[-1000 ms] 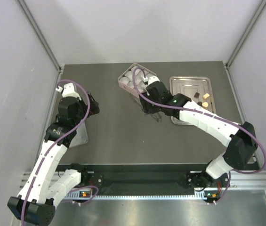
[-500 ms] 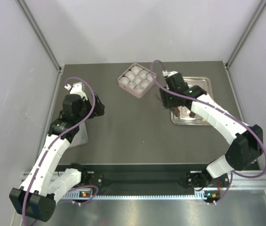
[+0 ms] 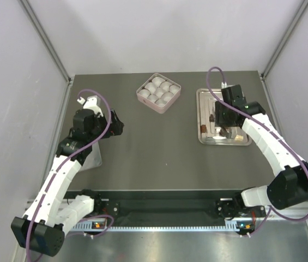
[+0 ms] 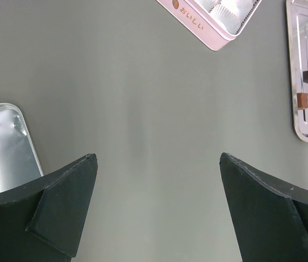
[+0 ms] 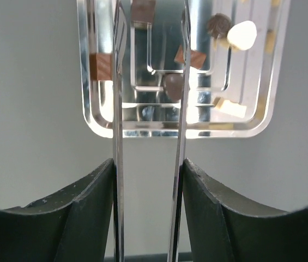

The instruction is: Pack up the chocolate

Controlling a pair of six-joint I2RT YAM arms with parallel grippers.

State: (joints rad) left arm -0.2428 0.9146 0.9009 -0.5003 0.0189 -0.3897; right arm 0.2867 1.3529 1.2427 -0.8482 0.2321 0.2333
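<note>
The chocolate pieces lie loose in a shiny steel tray [image 5: 143, 129] at the right of the table: brown squares [image 5: 100, 65], dark round ones [image 5: 173, 86] and two cream ones [image 5: 241, 34]. My right gripper [image 5: 148, 162] is over the tray's near end, shut on metal tongs [image 5: 118, 109]. The two blades stand apart and reach over the tray, the right blade beside a dark round piece. From above, the right gripper [image 3: 223, 123] covers part of the tray [image 3: 203, 93]. My left gripper [image 4: 157, 156] hangs open and empty over bare table at the left [image 3: 116, 124].
A pink square box [image 3: 158, 92] filled with white paper cups sits at the back centre, also seen in the left wrist view [image 4: 213, 16]. A flat metal lid [image 3: 91, 158] lies under the left arm. The steel tray's left rim [image 4: 295, 109] shows in the left wrist view.
The right arm swung with the tongs from the pink box rightward to the steel tray, and the blades have drawn closer. The left arm shifted only slightly.
</note>
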